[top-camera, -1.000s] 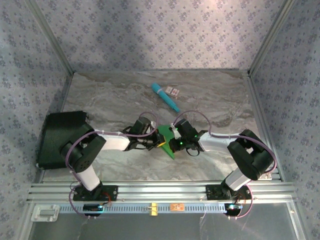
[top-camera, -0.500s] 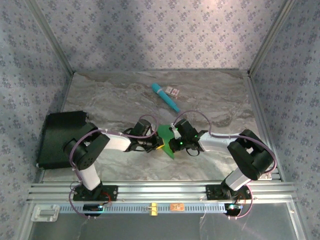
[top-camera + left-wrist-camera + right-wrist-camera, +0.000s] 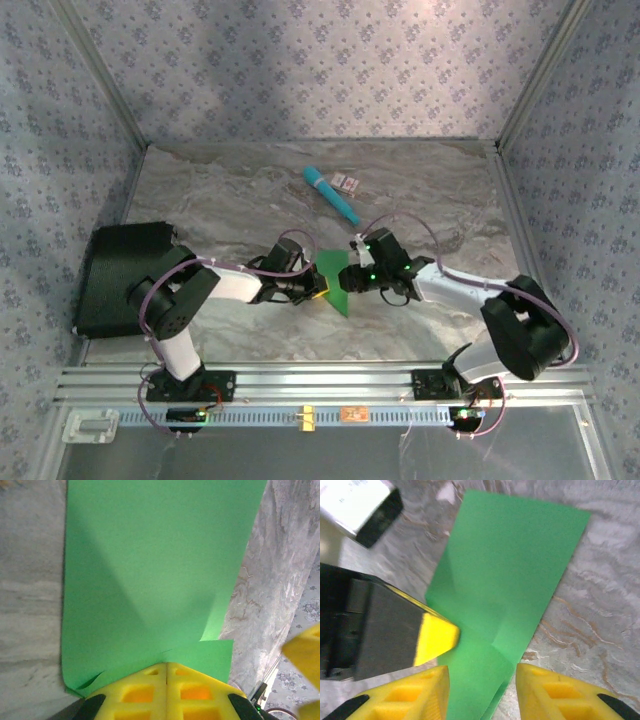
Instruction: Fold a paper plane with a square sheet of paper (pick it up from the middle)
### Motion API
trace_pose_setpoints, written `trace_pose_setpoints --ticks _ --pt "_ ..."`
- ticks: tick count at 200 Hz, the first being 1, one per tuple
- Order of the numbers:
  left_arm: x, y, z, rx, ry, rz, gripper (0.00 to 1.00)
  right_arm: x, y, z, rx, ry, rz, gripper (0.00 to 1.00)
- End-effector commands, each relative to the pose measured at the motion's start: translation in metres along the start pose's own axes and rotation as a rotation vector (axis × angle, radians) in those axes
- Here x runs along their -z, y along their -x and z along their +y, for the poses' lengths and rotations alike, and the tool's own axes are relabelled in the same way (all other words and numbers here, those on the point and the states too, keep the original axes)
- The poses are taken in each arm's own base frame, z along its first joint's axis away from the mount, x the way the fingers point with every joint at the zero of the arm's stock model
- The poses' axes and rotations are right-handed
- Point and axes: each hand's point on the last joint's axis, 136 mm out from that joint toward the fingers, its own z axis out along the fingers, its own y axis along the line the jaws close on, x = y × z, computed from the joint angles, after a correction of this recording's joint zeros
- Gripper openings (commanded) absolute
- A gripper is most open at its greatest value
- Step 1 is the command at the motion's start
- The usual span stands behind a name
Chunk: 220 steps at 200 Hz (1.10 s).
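The square sheet of paper (image 3: 334,277) is bright green and folded into a long, layered strip. It lies on the marble table between both arms. My left gripper (image 3: 166,666) is shut on the paper's (image 3: 155,575) lower edge, its yellow fingers pressed together. My right gripper (image 3: 481,682) is open, with one yellow finger on either side of the paper's (image 3: 510,570) near end and a gap to each. The left gripper's yellow fingertip (image 3: 437,637) touches the sheet just ahead of my right fingers. From above, the left gripper (image 3: 318,289) and right gripper (image 3: 350,274) meet at the paper.
A teal cylindrical stick (image 3: 332,195) lies at the back centre with a small white and red card (image 3: 346,182) beside it. A black pad (image 3: 120,275) covers the table's left side. Aluminium rails (image 3: 320,380) run along the near edge.
My right gripper has opened and let go of the paper, and its arm has swung out to the right. The left gripper keeps its grip and has hardly moved.
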Motion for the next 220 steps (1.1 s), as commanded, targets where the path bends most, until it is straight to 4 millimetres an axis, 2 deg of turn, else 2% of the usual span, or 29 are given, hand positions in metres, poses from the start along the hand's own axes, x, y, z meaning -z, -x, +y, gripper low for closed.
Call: trace_pose_setpoints --ticks 1,15,29,50,116,145,182,220 --pt "-0.001 -0.004 0.029 0.025 0.102 0.009 0.05 0.008 -0.019 0.018 -0.062 0.124 0.085 0.38" --pt "-0.001 -0.004 0.028 0.025 0.101 0.007 0.05 0.006 -0.028 0.036 -0.064 0.214 0.138 0.26" --pt "-0.001 -0.004 0.029 0.027 0.103 0.007 0.05 0.000 -0.039 0.044 -0.058 0.237 0.185 0.14" --pt "-0.001 -0.004 0.029 0.027 0.104 0.006 0.05 -0.010 -0.050 0.054 -0.038 0.245 0.243 0.03" --pt "-0.002 -0.004 0.029 0.023 0.103 0.009 0.05 -0.035 -0.061 0.051 0.002 0.161 0.330 0.00" --pt "-0.001 -0.004 0.028 0.023 0.103 0.009 0.05 -0.042 -0.069 0.040 0.011 0.080 0.375 0.00" --pt "0.000 -0.003 0.028 0.022 0.106 0.008 0.05 -0.043 -0.081 0.024 0.016 0.012 0.402 0.01" --pt "0.000 -0.003 0.030 0.025 0.111 0.007 0.05 -0.038 -0.080 0.026 0.000 0.049 0.384 0.01"
